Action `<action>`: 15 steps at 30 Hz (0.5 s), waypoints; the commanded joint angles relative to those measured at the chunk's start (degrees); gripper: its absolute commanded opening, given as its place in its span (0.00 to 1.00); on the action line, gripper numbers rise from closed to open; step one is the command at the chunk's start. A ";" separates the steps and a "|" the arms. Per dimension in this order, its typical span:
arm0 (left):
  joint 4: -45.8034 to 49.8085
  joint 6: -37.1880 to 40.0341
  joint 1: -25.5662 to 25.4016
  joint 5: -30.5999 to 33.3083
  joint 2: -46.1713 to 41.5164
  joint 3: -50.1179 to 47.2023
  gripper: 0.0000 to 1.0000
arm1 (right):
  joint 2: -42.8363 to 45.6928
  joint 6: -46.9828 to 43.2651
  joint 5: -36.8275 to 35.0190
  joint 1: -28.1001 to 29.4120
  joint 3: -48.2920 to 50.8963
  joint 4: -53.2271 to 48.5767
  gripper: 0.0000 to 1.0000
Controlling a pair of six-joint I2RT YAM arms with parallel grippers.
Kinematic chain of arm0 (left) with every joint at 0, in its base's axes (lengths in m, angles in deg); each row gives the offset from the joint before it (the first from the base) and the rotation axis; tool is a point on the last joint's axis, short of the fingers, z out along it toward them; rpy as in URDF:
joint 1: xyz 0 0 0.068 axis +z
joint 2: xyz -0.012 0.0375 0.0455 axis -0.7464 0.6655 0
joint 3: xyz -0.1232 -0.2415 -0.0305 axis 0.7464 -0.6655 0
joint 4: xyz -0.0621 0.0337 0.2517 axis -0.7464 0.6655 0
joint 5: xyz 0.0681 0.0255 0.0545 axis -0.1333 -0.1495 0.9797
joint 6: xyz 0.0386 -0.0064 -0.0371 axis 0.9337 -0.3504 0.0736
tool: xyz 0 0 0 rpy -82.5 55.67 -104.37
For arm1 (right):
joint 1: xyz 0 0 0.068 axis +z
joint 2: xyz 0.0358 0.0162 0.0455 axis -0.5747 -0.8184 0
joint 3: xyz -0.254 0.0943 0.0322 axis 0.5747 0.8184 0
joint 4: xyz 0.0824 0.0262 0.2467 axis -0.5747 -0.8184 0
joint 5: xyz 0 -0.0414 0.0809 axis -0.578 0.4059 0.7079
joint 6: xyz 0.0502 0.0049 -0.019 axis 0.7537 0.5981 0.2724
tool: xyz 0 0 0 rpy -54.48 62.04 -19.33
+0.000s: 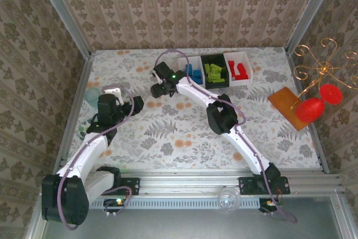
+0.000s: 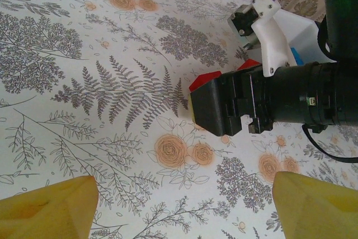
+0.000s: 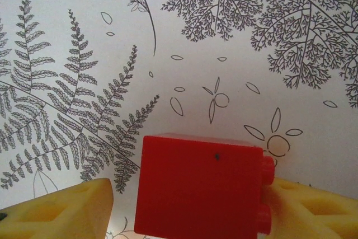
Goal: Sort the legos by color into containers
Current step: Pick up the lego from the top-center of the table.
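- The brick [image 3: 196, 188], a red one, appears to rest on its side on the table [image 1: 168, 132], left of the trays and apart from them, with its studs facing sideways
- The right gripper [image 3: 187, 216] straddles it low over the table. One yellow pad [image 3: 313, 205] touches the studs and the other pad [image 3: 61, 211] stands off the opposite side with a visible gap, so the fingers are spread around the brick and not pinching it
- The left gripper [image 2: 182, 194] hovers near over bare table, fingers spread wide with nothing between them
- Feel, by my judgement: hard moulded plastic, very light and stiff, not fragile. It won't give under the pads, so a modest squeeze should do
- The smooth faces look glossy and are likely slippery. The pads look soft enough to bite, but a loose pinch could let the brick swivel
- Hold: this pinch runs from the stud side to the opposite side. Studs give a small, bumpy contact, so the brick may tip as the gap closes, and pads centred on its body would sit steadier than pads near an edge
- Being so light, it may skid toward the far pad instead of staying put, which favours a slow close
- It belongs in the red tray [image 1: 244, 57], the right-hand white one, which already holds red pieces
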 commanded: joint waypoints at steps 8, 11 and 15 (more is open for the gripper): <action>-0.37 -1.19 0.51 -0.12 -1.11 -0.71 0.83 | -0.26 -1.59 -0.62 -0.73 -2.88 -2.31 0.53; -0.48 -1.24 0.51 -0.56 -1.03 -0.71 0.83 | 2.12 -2.21 1.84 -0.75 -1.33 -1.90 0.48; -1.16 -1.90 0.51 -1.64 -1.10 -0.80 0.83 | 11.53 -2.30 6.19 -0.77 9.96 2.89 0.45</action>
